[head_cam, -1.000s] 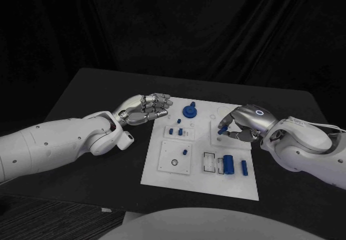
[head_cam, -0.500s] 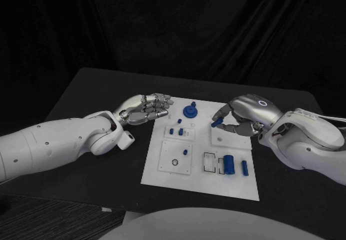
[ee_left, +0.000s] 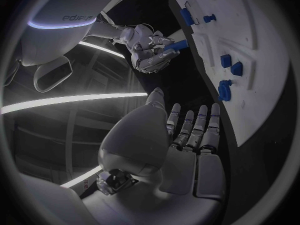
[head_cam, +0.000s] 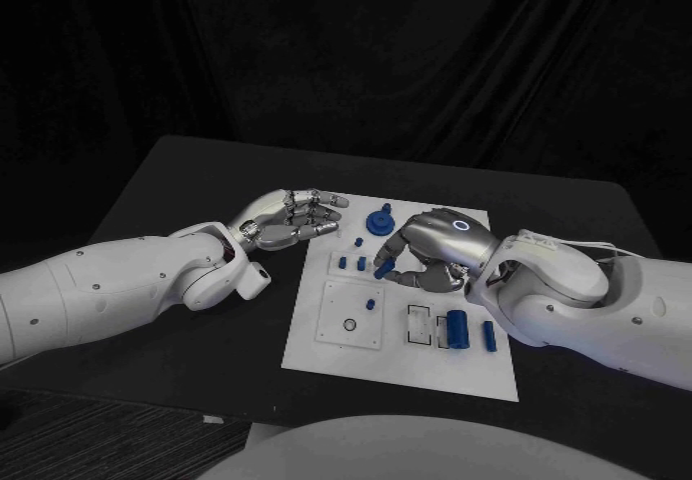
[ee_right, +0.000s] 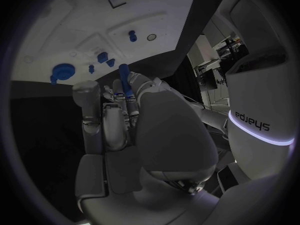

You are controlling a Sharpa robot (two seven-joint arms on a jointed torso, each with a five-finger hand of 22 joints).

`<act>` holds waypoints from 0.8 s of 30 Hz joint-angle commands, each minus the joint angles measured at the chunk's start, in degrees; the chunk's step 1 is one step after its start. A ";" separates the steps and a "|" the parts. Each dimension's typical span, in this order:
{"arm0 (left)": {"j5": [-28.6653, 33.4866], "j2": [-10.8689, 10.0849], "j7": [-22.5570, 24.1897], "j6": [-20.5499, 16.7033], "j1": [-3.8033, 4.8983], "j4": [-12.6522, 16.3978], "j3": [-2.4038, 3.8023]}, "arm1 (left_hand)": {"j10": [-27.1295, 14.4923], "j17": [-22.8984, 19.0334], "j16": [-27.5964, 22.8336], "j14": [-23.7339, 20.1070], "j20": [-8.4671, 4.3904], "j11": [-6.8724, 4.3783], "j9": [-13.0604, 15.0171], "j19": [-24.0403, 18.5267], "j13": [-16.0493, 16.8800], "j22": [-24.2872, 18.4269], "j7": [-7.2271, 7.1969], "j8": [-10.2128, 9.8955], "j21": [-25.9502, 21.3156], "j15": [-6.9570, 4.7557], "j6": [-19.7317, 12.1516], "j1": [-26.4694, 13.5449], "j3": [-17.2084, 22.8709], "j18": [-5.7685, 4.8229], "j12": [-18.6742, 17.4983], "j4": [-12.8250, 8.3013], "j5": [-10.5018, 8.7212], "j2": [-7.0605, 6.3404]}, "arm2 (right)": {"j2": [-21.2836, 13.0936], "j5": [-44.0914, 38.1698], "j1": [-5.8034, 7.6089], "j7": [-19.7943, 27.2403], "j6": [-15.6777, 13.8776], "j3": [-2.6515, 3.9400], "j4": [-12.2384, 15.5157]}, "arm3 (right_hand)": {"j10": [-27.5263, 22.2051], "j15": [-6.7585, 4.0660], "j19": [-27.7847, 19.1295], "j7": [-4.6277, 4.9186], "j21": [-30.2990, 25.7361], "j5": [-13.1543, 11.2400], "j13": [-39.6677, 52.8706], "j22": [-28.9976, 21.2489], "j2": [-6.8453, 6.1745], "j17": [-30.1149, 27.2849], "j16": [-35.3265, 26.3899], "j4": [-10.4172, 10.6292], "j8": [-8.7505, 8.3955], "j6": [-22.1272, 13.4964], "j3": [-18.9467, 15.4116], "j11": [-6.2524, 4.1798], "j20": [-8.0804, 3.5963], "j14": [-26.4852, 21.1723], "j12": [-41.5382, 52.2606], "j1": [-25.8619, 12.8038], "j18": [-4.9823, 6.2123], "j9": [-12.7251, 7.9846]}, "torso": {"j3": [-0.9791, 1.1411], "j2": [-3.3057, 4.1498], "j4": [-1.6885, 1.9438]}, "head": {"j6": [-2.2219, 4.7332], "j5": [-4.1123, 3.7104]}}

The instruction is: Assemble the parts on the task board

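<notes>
**Right hand holds a blue peg over the board**

Over the middle of the white board (head_cam: pixel 397 350), the right hand (head_cam: pixel 433 245) hangs with its fingers curled in and pinching a short blue peg (head_cam: pixel 385 266), whose free end points down toward the board's upper blocks. The right wrist view shows that peg (ee_right: pixel 123 77) sticking out past the fingertips, clamped between the thumb and the fingers beside it. Whether the peg touches the board cannot be told.

At the board's left upper edge sits the left hand (head_cam: pixel 293 220), palm turned toward the board, fingers loosely bent and a little apart, holding nothing. In its own wrist view the fingers (ee_left: pixel 187 130) lie side by side, fairly straight, just off the board's edge.

On the board, a blue knob (head_cam: pixel 381 220) stands near the far edge, close to both hands. Below it, two small blue pieces (head_cam: pixel 352 264) stand in a raised block, just beside the peg's tip. A small blue stud (head_cam: pixel 369 303) stands in the square plate lower left, with a ring-shaped hole (head_cam: pixel 349 324) nearer the robot. A blue cylinder (head_cam: pixel 457 328) lies in a tray on the near right, and a slim blue pin (head_cam: pixel 489 336) lies just beside it, clear of the right forearm. The board rests on the black table (head_cam: pixel 173 200).
</notes>
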 commanded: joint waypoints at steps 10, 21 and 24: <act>0.39 0.46 1.15 0.28 -0.08 -0.03 0.05 | 0.43 -0.06 0.75 1.35 0.07 0.94 -0.04 0.94 0.63 -0.22 -0.19 -0.03 0.40 -0.03 -0.37 0.65 -0.48 -0.82 1.78 0.15 0.26 0.15 | 5.89 -2.90 -2.32 1.03 3.90 0.07 -2.64 | 0.71 -0.27 0.08 0.30 -0.26 0.17 0.00 5.59 -0.82 0.06 0.05 -0.15 -0.61 -0.26 0.30 -0.50 -0.07 1.96 -0.70 -0.15 -0.83 -0.08 | 0.02 0.11 0.41 | -0.01 -0.08; 0.39 0.73 1.01 0.42 -0.08 -0.15 0.06 | 0.18 -0.08 0.78 1.40 0.08 0.94 -0.01 1.01 0.64 -0.25 -0.13 0.07 0.43 -0.01 -0.31 0.67 -0.44 -0.82 1.83 0.17 0.38 0.26 | 8.14 -6.05 -3.88 -0.13 8.34 0.06 -3.68 | 0.68 -0.20 -0.18 0.37 -1.02 -0.30 0.01 5.42 -1.04 -0.40 -0.40 -0.47 -0.88 -0.44 0.62 -0.45 -0.03 1.80 -1.06 -0.08 -0.72 -0.10 | -0.02 0.24 0.67 | -0.01 -0.44; 0.39 0.77 0.96 0.45 -0.08 -0.20 0.06 | 0.18 -0.08 0.78 1.40 0.08 0.94 -0.01 1.01 0.64 -0.25 -0.13 0.07 0.43 -0.01 -0.31 0.67 -0.44 -0.82 1.83 0.17 0.38 0.26 | 8.30 -6.85 -4.00 -0.51 9.39 0.05 -3.77 | 0.72 -0.19 -0.26 0.38 -1.25 -0.41 0.03 5.38 -1.07 -0.50 -0.50 -0.59 -0.91 -0.42 0.72 -0.44 -0.02 1.75 -1.12 -0.01 -0.69 -0.08 | -0.09 0.23 0.61 | -0.01 -0.39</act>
